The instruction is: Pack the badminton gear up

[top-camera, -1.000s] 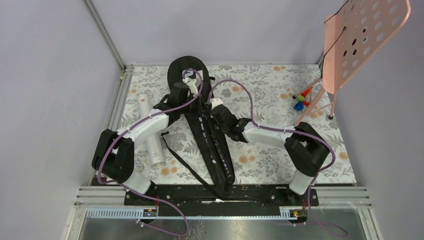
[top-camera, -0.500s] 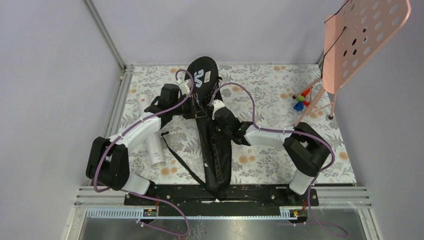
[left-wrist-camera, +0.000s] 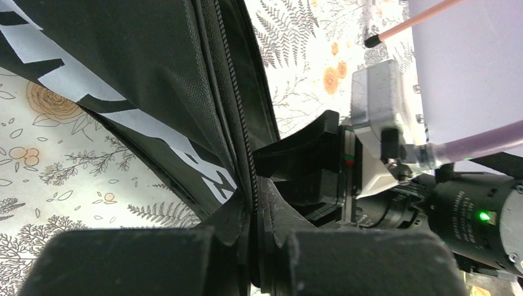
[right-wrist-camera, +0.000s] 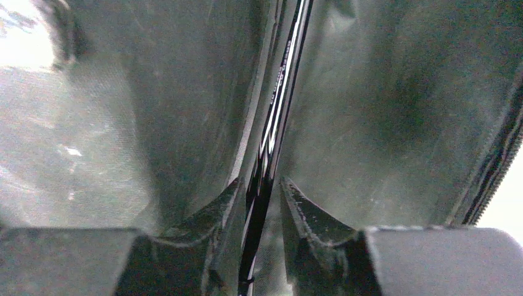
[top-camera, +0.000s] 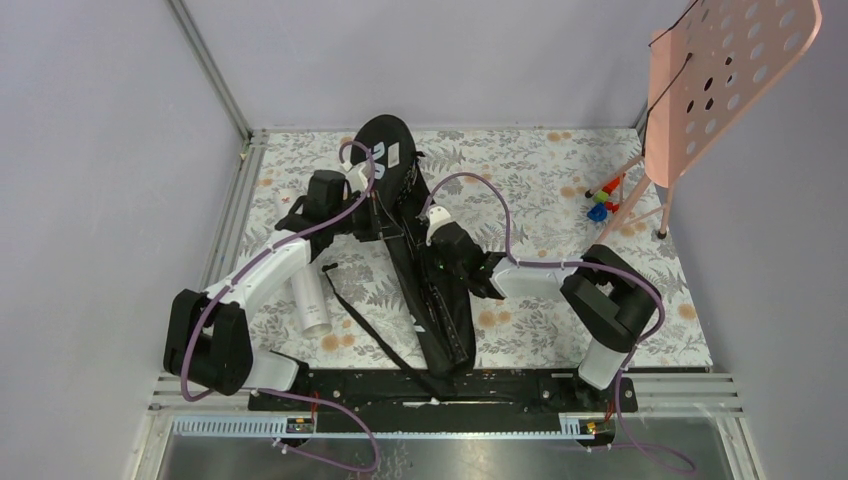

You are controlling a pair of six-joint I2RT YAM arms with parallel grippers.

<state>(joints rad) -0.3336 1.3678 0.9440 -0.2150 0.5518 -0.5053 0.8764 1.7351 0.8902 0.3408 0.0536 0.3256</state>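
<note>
Starting at far left, a long white tube (top-camera: 310, 305) lies on the floral surface (top-camera: 520, 170), crossed by the left arm. The left end effector (left-wrist-camera: 253, 209) is clenched on the zippered edge of the black bag (top-camera: 445, 325). The bag lies lengthwise at mid-surface, round end away from the arm bases. The right end effector (right-wrist-camera: 262, 191) sits inside the bag, released, with fingers apart on either side of a thin black racket shaft (right-wrist-camera: 282, 92). Small coloured toys (top-camera: 603, 200) lie by the pink perforated board (top-camera: 725, 70) at far right.
</note>
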